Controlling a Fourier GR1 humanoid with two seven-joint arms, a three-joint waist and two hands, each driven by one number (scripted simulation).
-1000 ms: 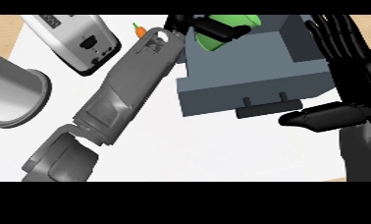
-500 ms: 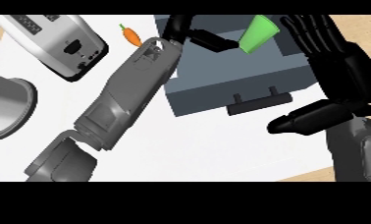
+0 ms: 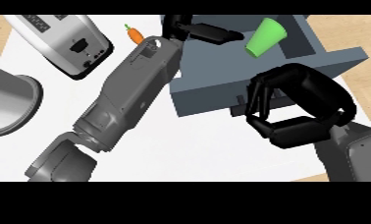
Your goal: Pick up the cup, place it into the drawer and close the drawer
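The green cup (image 3: 264, 36) sits at about 1 o'clock, tilted, with its wider mouth toward the upper right, over the dark hollow of the open grey drawer (image 3: 210, 95). That drawer takes up the view from 12 to 3 o'clock. The left forearm (image 3: 134, 90) crosses the white bench (image 3: 203, 149) from 7 o'clock up to 12 o'clock. There the left hand (image 3: 190, 27) reaches over the drawer's left edge with its fingers (image 3: 217, 34) stretched out and spread, not wrapped round anything. The longest fingertip ends just beside the cup's 9 o'clock side, and I cannot tell whether it touches. The right hand (image 3: 304, 100) is at 4 o'clock with its fingers bent under and drawn together, their tips against the drawer's front by the small handle (image 3: 238, 106). Whether they hold that handle is hidden. A silver toaster (image 3: 69, 41) lies at 10 o'clock, a small carrot (image 3: 134, 34) at 11 o'clock just beside the left wrist, and a grey pot (image 3: 14, 100) at 9 o'clock, cut off by the edge.
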